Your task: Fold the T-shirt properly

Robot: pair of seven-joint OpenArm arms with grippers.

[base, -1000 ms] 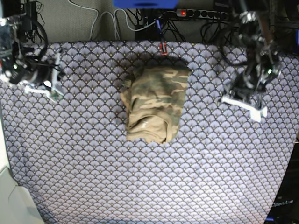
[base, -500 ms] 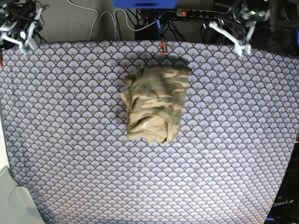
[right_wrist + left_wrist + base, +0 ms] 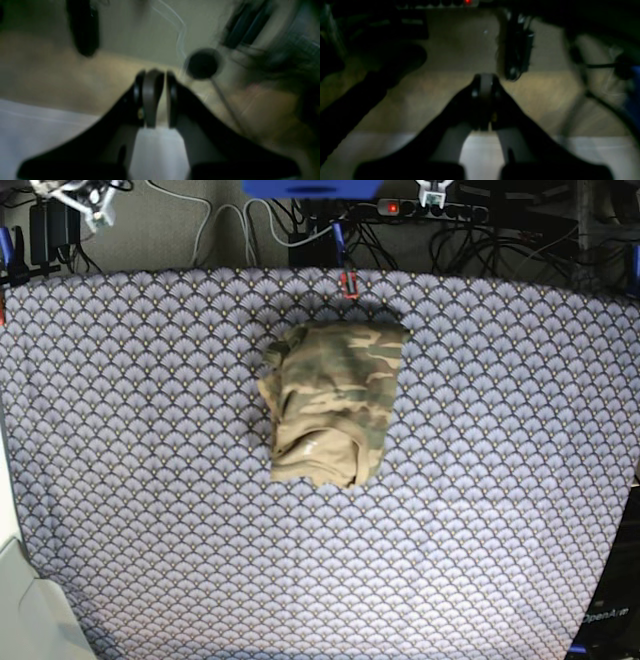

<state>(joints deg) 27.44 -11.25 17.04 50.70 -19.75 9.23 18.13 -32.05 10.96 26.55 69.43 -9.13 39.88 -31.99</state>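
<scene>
The T-shirt lies folded into a compact camouflage bundle in the upper middle of the base view, with nothing touching it. Both arms are drawn back beyond the far edge. Only the white tips of my right gripper show at the top left, and a small white bit of my left gripper at the top. In the left wrist view my left gripper is shut and empty, over the floor. The right wrist view shows my right gripper nearly closed, a thin slit between its jaws, holding nothing.
The purple-grey fan-scale cloth covers the whole table. A small red clip sits at the far edge behind the shirt. A power strip with a red light and tangled cables lie beyond the table.
Both arms have pulled away from the table's sides toward the far edge and almost out of the base view. The T-shirt has not moved.
</scene>
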